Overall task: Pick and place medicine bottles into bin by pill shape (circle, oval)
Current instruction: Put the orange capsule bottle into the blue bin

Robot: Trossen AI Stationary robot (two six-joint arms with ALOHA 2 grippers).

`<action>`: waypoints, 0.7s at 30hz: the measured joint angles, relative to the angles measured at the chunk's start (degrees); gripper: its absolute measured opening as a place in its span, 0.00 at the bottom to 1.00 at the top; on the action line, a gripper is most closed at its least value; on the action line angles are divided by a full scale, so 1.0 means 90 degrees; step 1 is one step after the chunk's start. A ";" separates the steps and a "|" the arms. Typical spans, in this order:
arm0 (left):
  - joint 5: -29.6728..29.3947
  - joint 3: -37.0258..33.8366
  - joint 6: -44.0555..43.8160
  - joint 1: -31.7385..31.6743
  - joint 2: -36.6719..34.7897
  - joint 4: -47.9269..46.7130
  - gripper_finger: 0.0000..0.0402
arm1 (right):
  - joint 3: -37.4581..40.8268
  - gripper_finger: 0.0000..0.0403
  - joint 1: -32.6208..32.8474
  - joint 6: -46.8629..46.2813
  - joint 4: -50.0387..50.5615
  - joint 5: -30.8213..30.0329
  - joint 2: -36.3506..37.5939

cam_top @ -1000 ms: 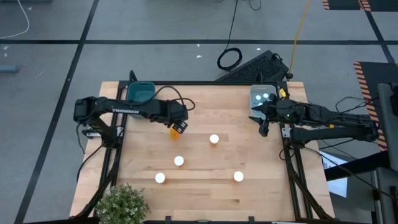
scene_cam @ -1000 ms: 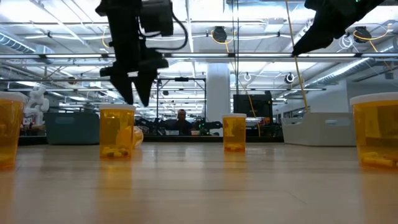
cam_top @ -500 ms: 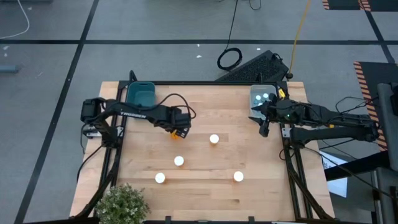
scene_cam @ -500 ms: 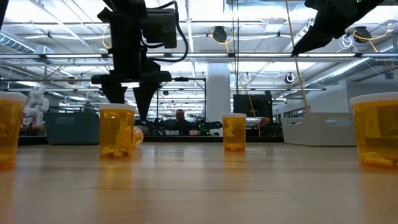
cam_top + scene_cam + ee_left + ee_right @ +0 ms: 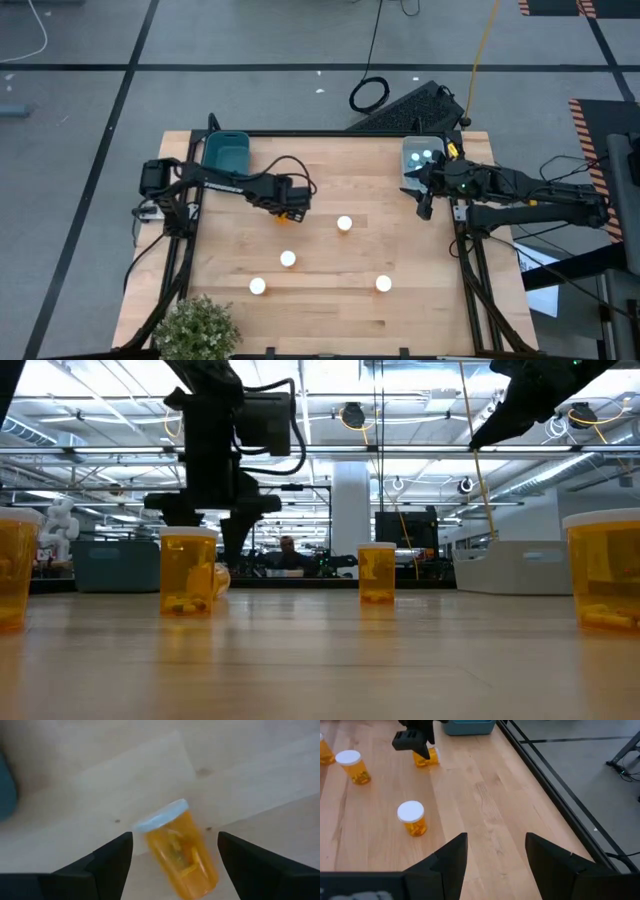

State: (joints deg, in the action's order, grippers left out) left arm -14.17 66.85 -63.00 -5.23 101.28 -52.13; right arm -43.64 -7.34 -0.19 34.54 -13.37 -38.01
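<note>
An orange medicine bottle (image 5: 182,855) with a white cap (image 5: 159,816) lies on its side on the wood table, left of centre. My left gripper (image 5: 291,207) hangs open right above it, one finger on either side (image 5: 172,862), apart from it. Several more orange bottles stand upright on their bases: (image 5: 344,223), (image 5: 287,259), (image 5: 257,286), (image 5: 383,284). My right gripper (image 5: 424,203) waits open by the pale bin (image 5: 423,157) at the far right. The teal bin (image 5: 226,150) sits at the far left.
The pale bin holds a few capped bottles (image 5: 427,156). A potted plant (image 5: 195,325) stands at the near left corner. A black wedge-shaped object and cables lie on the floor beyond the far edge. Bare wood (image 5: 330,175) lies between the bins.
My left gripper has come down toward the lying bottle and shifted a little toward the table's right edge, its fingers now straddling the bottle. The bottle has stayed where it lay.
</note>
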 joint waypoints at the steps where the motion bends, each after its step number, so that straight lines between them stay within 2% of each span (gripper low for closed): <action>1: 0.0023 0.0000 -0.0011 -0.0013 0.0073 0.0035 0.73 | 0.0000 0.48 -0.0001 -0.0003 0.0000 0.0007 0.0002; 9: 0.0289 0.0002 0.0255 -0.0180 0.0525 0.0300 0.67 | 0.0000 0.48 -0.0001 -0.0019 0.0006 0.0012 0.0004; 18: 0.0157 0.0007 0.1034 -0.0302 0.0584 0.0378 0.52 | 0.0000 0.48 -0.0001 -0.0074 -0.0004 0.0011 -0.0002; 21: 0.0127 0.0006 0.1329 -0.0388 0.0521 0.0459 0.49 | 0.0158 0.48 -0.0001 -0.0090 -0.0347 0.0014 -0.0016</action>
State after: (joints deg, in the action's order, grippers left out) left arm -13.03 66.91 -51.03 -8.72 105.97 -48.00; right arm -42.22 -7.35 -0.99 31.42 -13.24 -38.15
